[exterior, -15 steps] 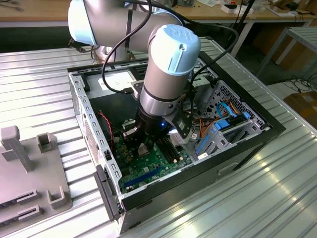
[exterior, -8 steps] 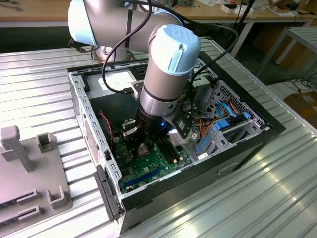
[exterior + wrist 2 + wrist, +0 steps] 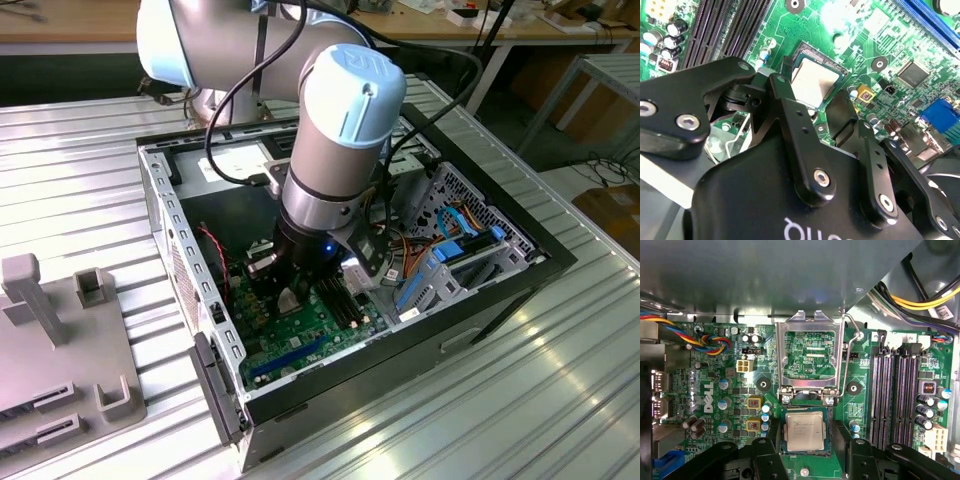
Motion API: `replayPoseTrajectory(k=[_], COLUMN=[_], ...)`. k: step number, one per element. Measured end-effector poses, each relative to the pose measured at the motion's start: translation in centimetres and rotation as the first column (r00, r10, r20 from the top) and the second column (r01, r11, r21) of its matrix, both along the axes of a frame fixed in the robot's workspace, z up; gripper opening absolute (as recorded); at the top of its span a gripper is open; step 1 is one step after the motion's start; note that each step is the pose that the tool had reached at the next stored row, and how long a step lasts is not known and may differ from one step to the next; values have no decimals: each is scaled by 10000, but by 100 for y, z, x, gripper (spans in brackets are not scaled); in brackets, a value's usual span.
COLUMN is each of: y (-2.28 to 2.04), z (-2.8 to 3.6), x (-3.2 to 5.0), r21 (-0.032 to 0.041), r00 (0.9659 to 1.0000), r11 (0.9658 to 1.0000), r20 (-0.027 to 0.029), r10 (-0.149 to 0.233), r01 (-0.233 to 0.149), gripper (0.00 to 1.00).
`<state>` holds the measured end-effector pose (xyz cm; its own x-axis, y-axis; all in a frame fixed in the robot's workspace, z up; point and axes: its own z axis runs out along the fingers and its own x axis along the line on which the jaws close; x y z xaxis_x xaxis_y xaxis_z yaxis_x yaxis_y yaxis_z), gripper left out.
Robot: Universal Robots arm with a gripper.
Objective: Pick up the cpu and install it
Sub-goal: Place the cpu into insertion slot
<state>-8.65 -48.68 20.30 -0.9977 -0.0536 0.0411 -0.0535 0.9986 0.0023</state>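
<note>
Most of the task looks done. The cpu (image 3: 806, 429) lies flat in its socket (image 3: 780, 422) on the board (image 3: 715, 390), silver top up and square to the black frame around it; so the pick-up is over and the chip appears to be seated, though I cannot check its fit in the frame from these views. The plate (image 3: 810, 324) stands raised just beyond the socket, with its lever (image 3: 846, 365) swung free beside it; so nothing is clamped down, and I judge the install unfinished on that count.

In the centre of the exterior view, the arm (image 3: 340, 110) reaches down into the open case (image 3: 160, 200), with the gripper (image 3: 300, 275) low over the board.

In both wrist views the gripper (image 3: 807, 447) straddles the cpu, its jaws set narrow at about the chip's width, one to each side. Whether they press on the chip's edges or stand just clear of them I cannot tell; dark metal meets dark socket frame and no gap shows. Nothing else lies between them. The slots (image 3: 890, 395) run alongside, apart from the socket.
</note>
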Motion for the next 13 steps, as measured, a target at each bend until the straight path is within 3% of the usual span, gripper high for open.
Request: replayPoseTrajectory(k=[5, 13], y=[73, 89], z=[0, -3], x=[-2, -9], r21=[0, 9], r00=[10000, 10000], r11=[10000, 10000], r20=[0, 1], r10=[1, 1], r01=[-1, -1], gripper=[55, 55])
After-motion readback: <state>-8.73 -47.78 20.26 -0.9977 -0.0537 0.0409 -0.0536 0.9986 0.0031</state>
